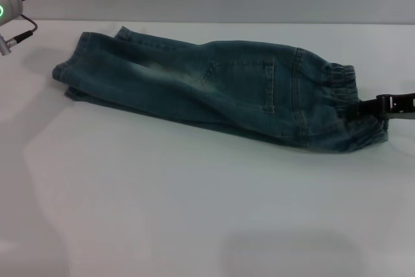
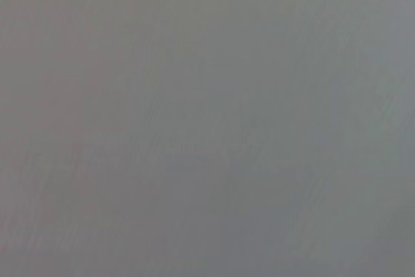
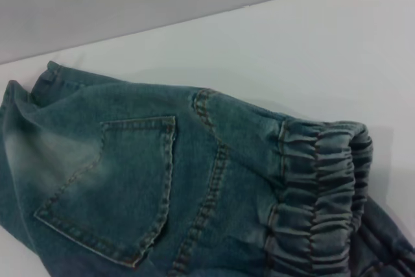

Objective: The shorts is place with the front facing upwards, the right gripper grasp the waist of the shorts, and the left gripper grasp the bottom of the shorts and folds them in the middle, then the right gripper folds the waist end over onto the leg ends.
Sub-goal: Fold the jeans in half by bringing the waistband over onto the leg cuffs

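Shorts: lie on the white bench, already doubled lengthwise, one leg stacked on the other with a stitched pocket facing up; they run from the robot's left to its right, slanting a little nearer toward the right.
Waist end: the ruffled elastic band, at the right end of the denim, closest to the right hand — placed so that hand can take it for the last fold.
Leg ends: the flat hems, at the far left end, well apart from the waist; this is where the waist must land.
Right hand: low over the bench, touching or just beside the waistband. Only a black part of it shows at the picture's edge, so I cannot tell how far it is open, or whether it has the denim.
Right wrist view: looks straight along the gathers and pocket, which suits a grip on the band.
Left hand: out of sight; only its wrist with a green light shows, raised at far left, clear of the hems. Its camera shows plain grey.
Step, as I judge: first fold done; the waist-to-hem fold is next.
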